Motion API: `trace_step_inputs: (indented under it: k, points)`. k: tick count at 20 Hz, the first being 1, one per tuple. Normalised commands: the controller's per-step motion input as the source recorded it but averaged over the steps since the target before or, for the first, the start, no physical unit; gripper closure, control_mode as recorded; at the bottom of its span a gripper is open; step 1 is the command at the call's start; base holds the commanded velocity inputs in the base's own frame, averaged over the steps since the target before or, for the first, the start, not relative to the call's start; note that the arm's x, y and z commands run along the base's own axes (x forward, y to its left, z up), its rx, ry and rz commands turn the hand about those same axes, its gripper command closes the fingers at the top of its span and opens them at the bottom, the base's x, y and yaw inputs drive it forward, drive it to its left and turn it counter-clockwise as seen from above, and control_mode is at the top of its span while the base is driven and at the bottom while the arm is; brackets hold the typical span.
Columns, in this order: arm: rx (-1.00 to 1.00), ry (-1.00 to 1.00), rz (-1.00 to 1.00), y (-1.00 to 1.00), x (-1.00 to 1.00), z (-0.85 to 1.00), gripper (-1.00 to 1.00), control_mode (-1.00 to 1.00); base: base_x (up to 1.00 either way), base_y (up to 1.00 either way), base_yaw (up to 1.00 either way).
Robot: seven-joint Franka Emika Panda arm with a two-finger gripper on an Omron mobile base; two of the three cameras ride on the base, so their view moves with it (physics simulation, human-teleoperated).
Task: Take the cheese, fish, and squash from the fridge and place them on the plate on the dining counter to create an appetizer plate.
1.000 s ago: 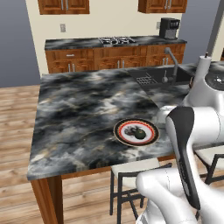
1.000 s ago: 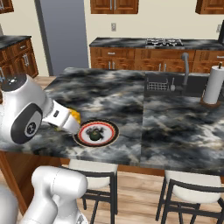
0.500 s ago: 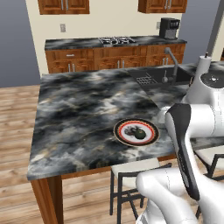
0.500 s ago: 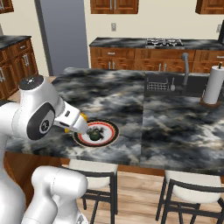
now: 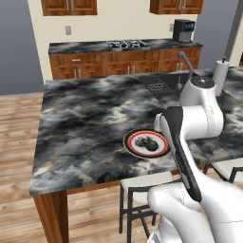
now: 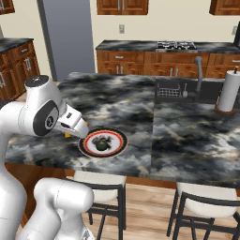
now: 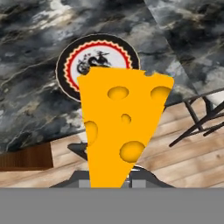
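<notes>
Between closed fingers, cheese (image 7: 122,127) gripped, held just short of plate (image 7: 65,65) on dining counter (image 7: 35,35)

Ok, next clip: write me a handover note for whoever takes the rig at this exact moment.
Hand: shut on the cheese, held above the near edge of the dining counter, just short of the plate.
Plate: sits near the counter's front edge. The dark squash lies on it; in the hand view, a dark print shows on its white centre, part of the plate's design, not the fish.
Done: squash delivered, cheese fetched.
Left: carry the cheese over the plate, release it, then bring the fish.
</notes>
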Motion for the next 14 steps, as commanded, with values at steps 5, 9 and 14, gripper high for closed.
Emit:
trace_step_inputs:
  k: [5,9,14]
  points:
    - [0.01,0.0,-0.01,0.35,0.31,-0.33,1.0,-1.0,0.0,0.0,0.0]
    - [0.0,0.0,-0.01,0.33,0.27,-0.27,1.0,-1.0,0.0,0.0,0.0]
    - [0.0,0.0,0.0,0.25,0.2,-0.22,1.0,-1.0,0.0,0.0,0.0]
